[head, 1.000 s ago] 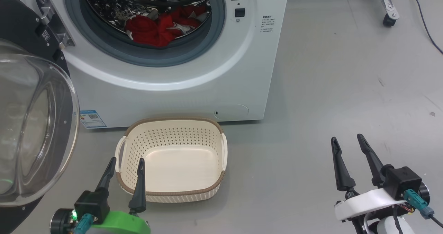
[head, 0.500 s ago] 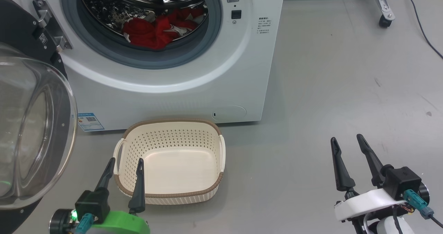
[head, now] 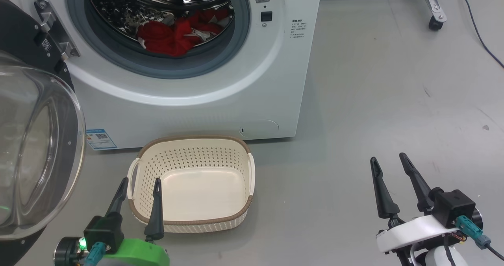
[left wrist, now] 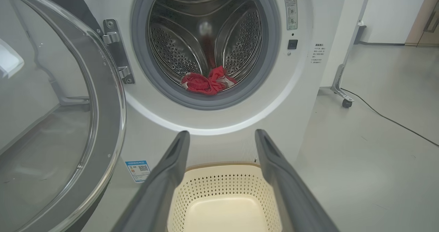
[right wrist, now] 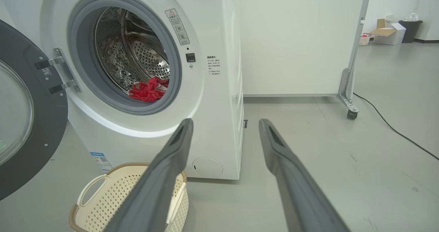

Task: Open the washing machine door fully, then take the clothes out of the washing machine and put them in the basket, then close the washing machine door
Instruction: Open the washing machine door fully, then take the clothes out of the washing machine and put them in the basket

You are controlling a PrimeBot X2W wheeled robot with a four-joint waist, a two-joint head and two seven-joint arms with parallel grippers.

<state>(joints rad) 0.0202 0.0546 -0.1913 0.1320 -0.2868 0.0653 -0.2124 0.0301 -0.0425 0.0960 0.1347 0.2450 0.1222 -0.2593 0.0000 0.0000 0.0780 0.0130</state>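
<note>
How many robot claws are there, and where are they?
2. The left claw is over the near left corner of the basket; the right claw is off to the right, over the floor. Both are open and empty.

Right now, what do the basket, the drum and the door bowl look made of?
Basket: likely moulded plastic, matte cream, regular holes, brown woven-look rim.
Drum: apparently polished steel, mirror reflections, perforated.
Door bowl: clear and glossy, see-through with glare; glass or plastic, can't tell.
</note>
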